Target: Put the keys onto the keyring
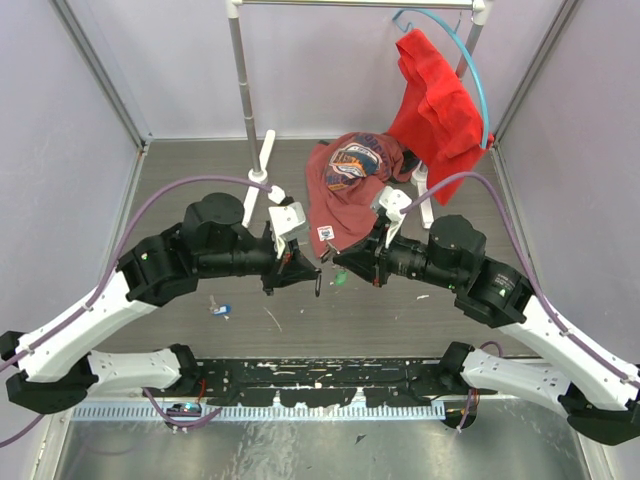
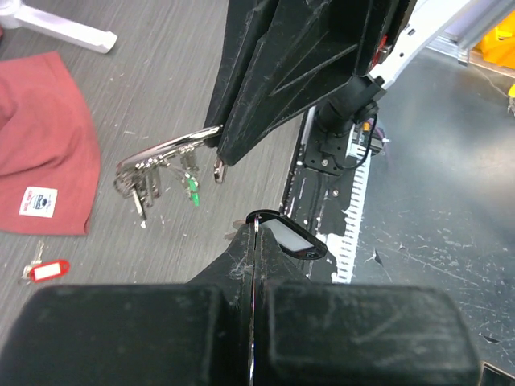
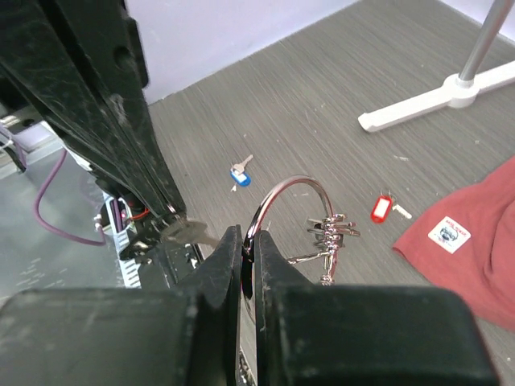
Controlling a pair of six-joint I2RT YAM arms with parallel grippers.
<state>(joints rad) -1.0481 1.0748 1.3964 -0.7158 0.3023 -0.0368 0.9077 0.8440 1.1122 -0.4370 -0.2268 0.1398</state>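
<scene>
Left claw, pressed shut, pinches the black-and-white-tagged key above the desk, its blade near the keyring. Right claw is clamped on that ring, from which a bunch of keys and a green tag dangle, seemingly clear of the desk. Farther left, a red-tagged key lies on the desk near the edge of a red shirt.
</scene>
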